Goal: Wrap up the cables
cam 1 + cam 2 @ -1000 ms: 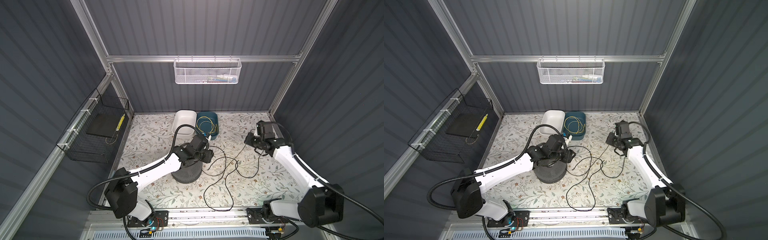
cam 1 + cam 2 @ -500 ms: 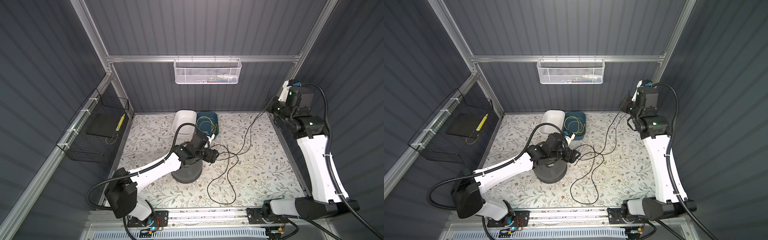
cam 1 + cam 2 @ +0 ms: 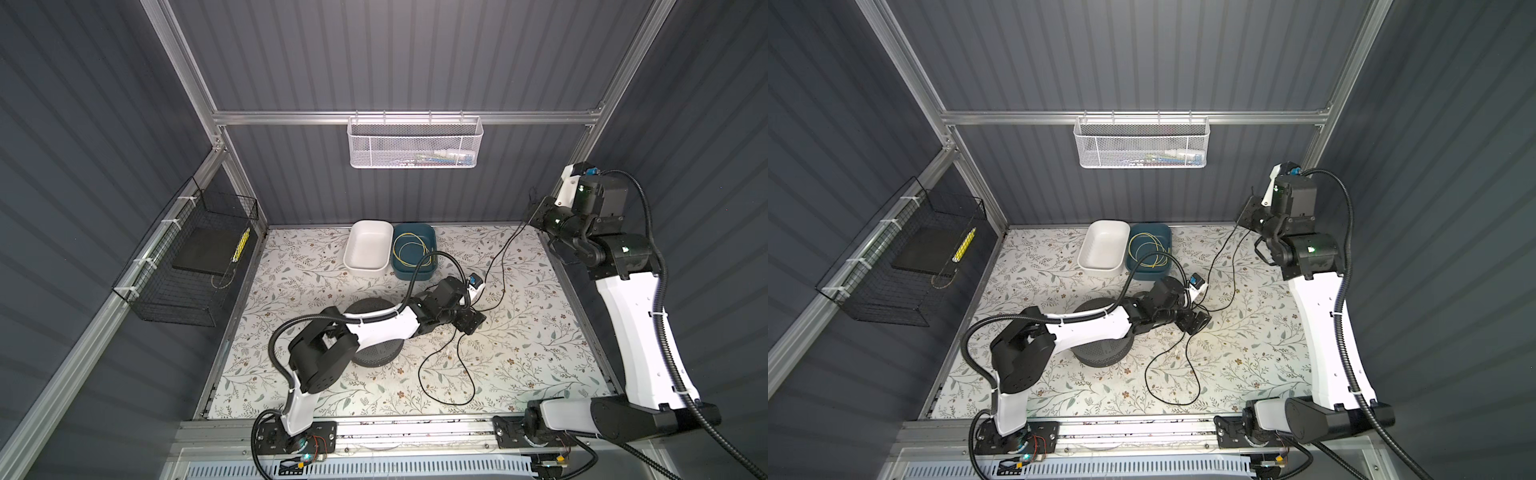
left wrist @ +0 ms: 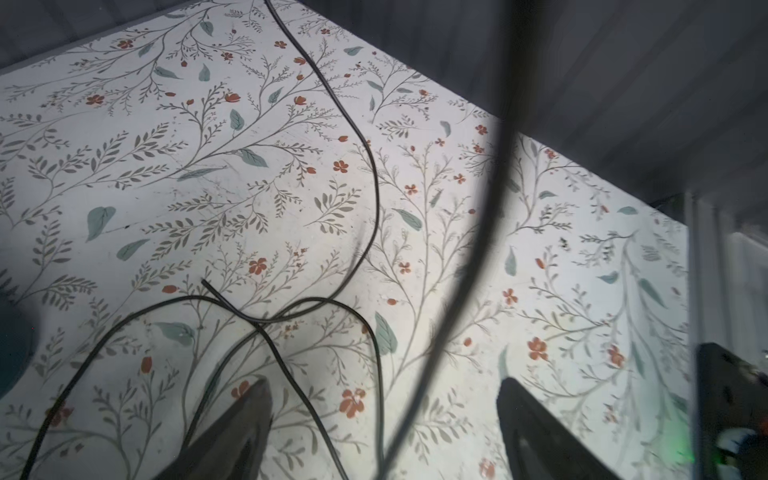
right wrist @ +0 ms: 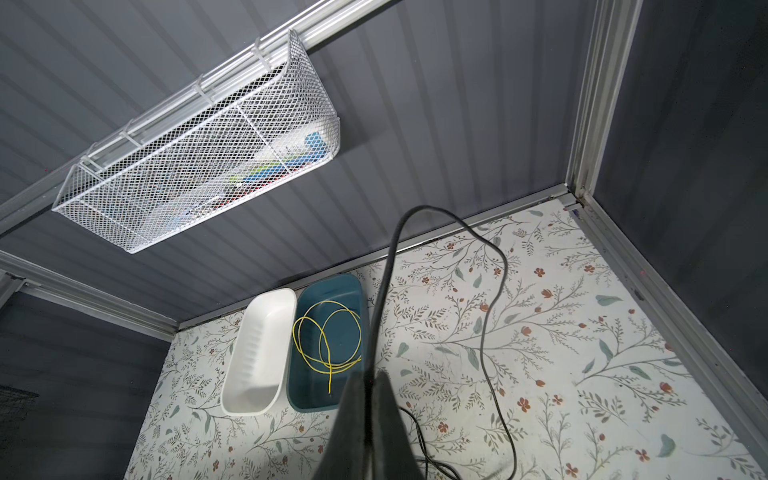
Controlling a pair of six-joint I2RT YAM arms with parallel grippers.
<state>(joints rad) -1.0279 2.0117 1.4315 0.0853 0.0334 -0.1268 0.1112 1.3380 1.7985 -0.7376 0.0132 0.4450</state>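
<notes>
**Aloft at one end, loose on the counter**

In both top views the right tool point(image 3: 535, 207) hangs high by the back corner. One black cord point(image 3: 420, 368) runs from it down to the counter point(image 3: 299, 266) and lies there in loose loops beside the left tool point(image 3: 471, 322). Counted: one cord, two tools, one white tub point(image 3: 368, 245), one teal tub point(image 3: 409, 273) with one yellow wire coil point(image 3: 409, 249) in it, one white mesh basket point(image 3: 374, 145) and one black wire basket point(image 3: 166, 307).

From the left wrist, the left tool point(image 4: 382, 382) has its jaws wide apart and nothing clamped. Cord strands cross on the counter between them, a free end lies just beyond, and one blurred strand rises close to the lens.

From the right wrist, the right tool point(image 5: 368, 380) is pinched tight on the cord, which arcs out from its tip and drops to the counter.

The step in hand looks like gathering slack. It would go best if the left tool closed on a single strand clear of the crossing, then laid even loops without pulling that crossing into a knot.
</notes>
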